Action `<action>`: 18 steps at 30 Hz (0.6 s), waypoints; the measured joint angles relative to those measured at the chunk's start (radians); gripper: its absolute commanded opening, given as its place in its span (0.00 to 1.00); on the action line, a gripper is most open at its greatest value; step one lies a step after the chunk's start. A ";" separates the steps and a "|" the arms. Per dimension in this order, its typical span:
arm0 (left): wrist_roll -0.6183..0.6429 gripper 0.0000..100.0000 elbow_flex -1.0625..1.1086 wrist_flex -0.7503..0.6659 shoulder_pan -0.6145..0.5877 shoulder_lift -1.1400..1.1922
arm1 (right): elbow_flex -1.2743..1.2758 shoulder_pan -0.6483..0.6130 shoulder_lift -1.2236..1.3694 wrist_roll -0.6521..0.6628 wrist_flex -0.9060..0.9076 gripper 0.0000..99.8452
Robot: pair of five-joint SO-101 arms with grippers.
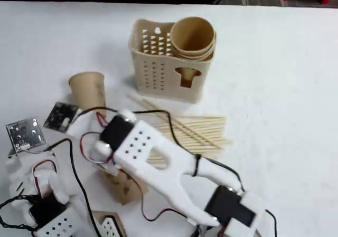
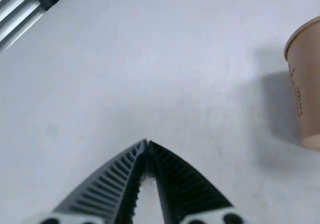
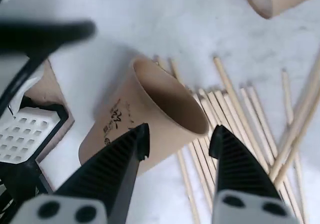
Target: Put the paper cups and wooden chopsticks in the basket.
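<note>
Above a paper cup [image 3: 150, 109] that lies on its side, my right jaws [image 3: 180, 136] are open, one finger over its body, the other past its rim, and neither touching its wall as far as I can judge. That cup sits near me, left of centre on the worktop [image 1: 274, 89], its mouth turned toward the wooden chopsticks [image 1: 195, 131] spread just to its right. My left jaws [image 2: 148, 144] are closed on nothing, low over bare worktop at the near left. Another cup [image 1: 87, 89] stands to the left of the basket [image 1: 158, 73], which is at the far centre with stacked cups [image 1: 193, 36] already in its right compartment.

The risks lie in the squeeze. A round cup on its side may roll out as I close, and the thin paper could buckle if I pinch too hard near the rim. Its mouth is so close to the sticks that a finger might catch one and scatter the pile.
</note>
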 measured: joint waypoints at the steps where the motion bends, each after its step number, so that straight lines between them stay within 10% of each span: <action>1: 0.000 0.03 0.000 0.000 0.000 0.000 | -0.009 -0.003 0.015 0.000 0.000 0.21; 12: 0.000 0.03 0.000 0.000 0.000 0.000 | -0.028 -0.014 0.137 0.101 -0.014 0.20; 18: 0.000 0.03 0.000 0.000 0.000 0.000 | -0.043 -0.011 0.146 0.118 0.003 0.02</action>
